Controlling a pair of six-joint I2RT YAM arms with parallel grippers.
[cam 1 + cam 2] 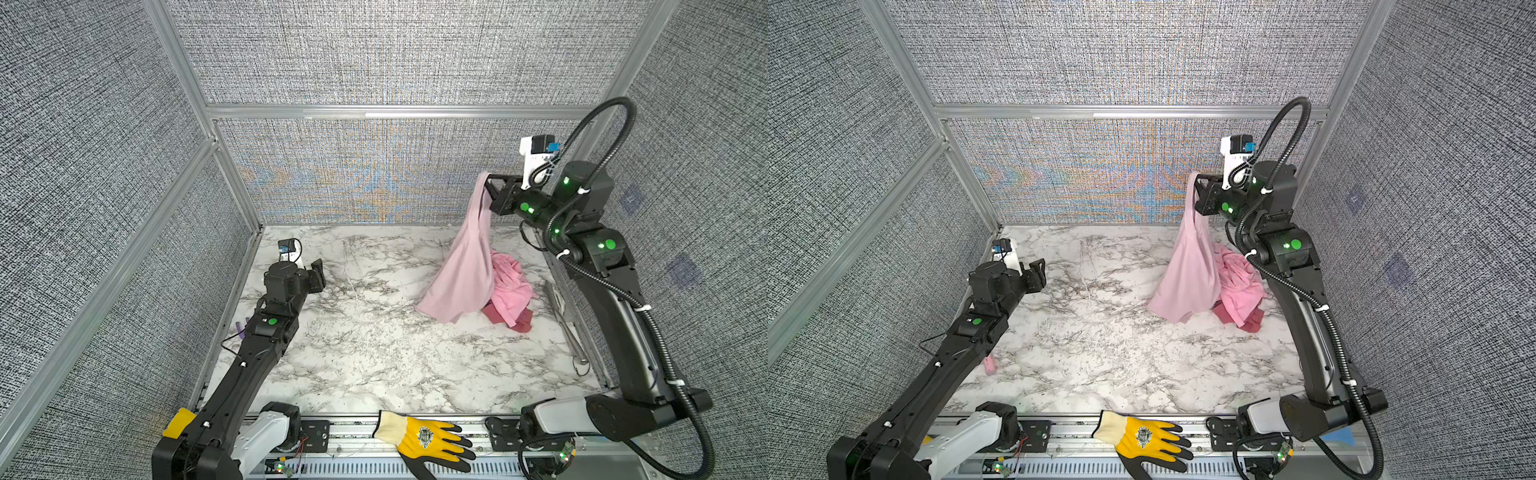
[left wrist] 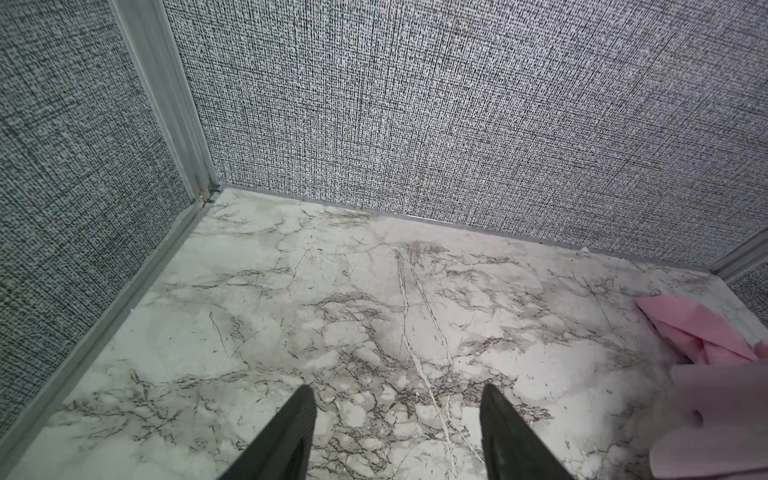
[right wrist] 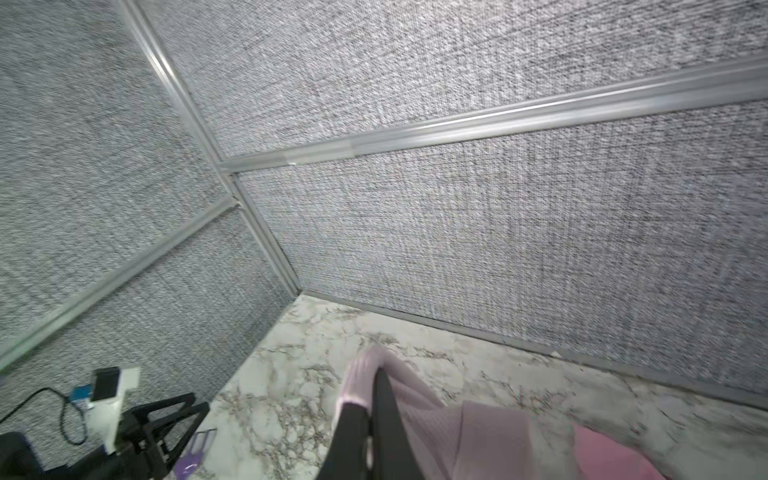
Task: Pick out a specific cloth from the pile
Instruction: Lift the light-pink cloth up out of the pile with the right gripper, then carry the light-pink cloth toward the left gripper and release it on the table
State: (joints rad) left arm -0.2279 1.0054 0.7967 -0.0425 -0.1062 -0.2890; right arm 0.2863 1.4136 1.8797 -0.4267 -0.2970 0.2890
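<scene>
A: Right gripper (image 1: 487, 183)?
B: Raised near the back wall, jaws clamped on the top edge of the cloth (image 1: 461, 266) — pale mauve-pink, hanging down in a long drape. The right wrist view shows the fabric (image 3: 365, 374) pinched between the black fingers (image 3: 386, 415).
A: Cloth clear of the table?
B: No, its bottom hem still rests on the marble table (image 1: 353, 353), just beside the pile (image 1: 509, 291). The hanging cloth overlaps the pile's left side in both top views, so I can't tell whether they touch.
A: What's in the pile?
B: Bright pink cloth (image 1: 1239, 286) bunched on top, dark rose-red cloth (image 1: 1252, 322) underneath, on the right side of the table.
A: Left gripper (image 1: 318, 276)?
B: Well above the left side of the table, well apart from the pile — jaws spread, nothing between them, bare marble under the fingers (image 2: 291, 436).
A: Anything else?
B: Yellow glove (image 1: 424, 440) on the front rail.
</scene>
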